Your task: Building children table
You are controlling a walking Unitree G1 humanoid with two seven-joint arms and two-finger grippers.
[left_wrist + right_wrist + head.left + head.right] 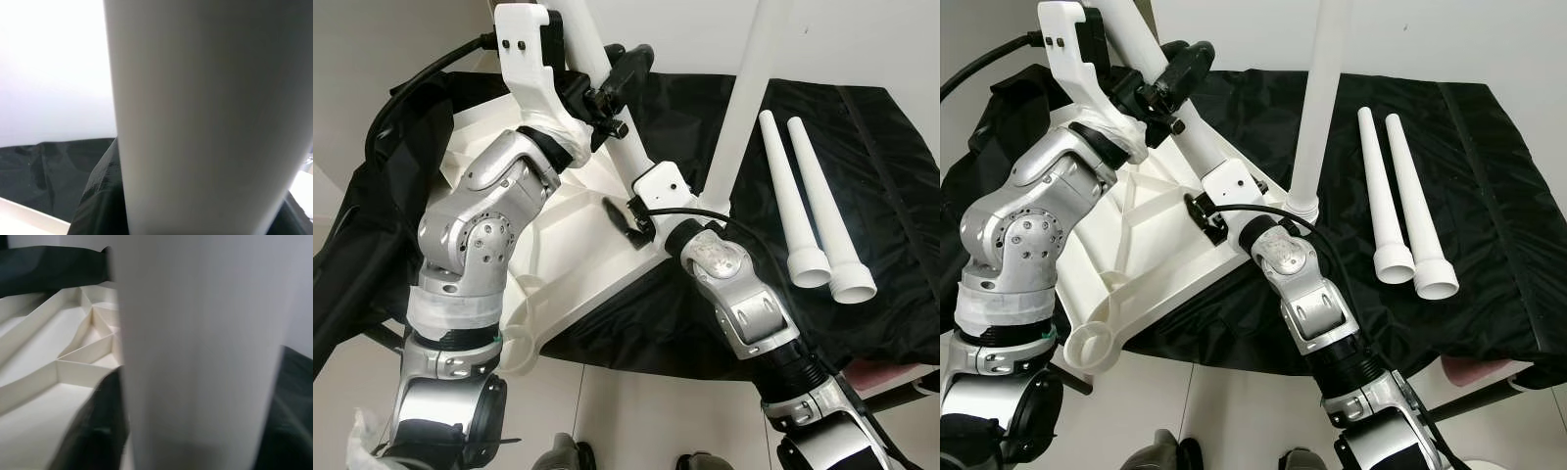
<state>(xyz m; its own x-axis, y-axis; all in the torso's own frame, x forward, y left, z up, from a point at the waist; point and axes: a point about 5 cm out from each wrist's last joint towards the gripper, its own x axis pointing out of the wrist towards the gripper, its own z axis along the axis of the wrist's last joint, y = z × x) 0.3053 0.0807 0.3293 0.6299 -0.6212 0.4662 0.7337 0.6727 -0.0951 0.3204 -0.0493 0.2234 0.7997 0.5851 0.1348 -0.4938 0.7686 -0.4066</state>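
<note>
A white ribbed table top [570,257] lies upside down on a black cloth [891,245]. One white leg [746,103] stands upright in its far right corner. A second white leg [631,147] leans tilted over the top. My left gripper [619,80] is shut on this tilted leg high up. My right gripper [631,220] is shut on the same leg near its lower end, just above the ribs. The held leg [205,117] looms close beside a black finger [98,196], and again as a leg [205,352] over the ribs [49,357].
Two loose white legs [788,191] [824,201] lie side by side on the cloth at the right, wide ends toward me. An empty round socket [1092,348] sits at the table top's near left corner. Pale floor [607,411] runs below the cloth's front edge.
</note>
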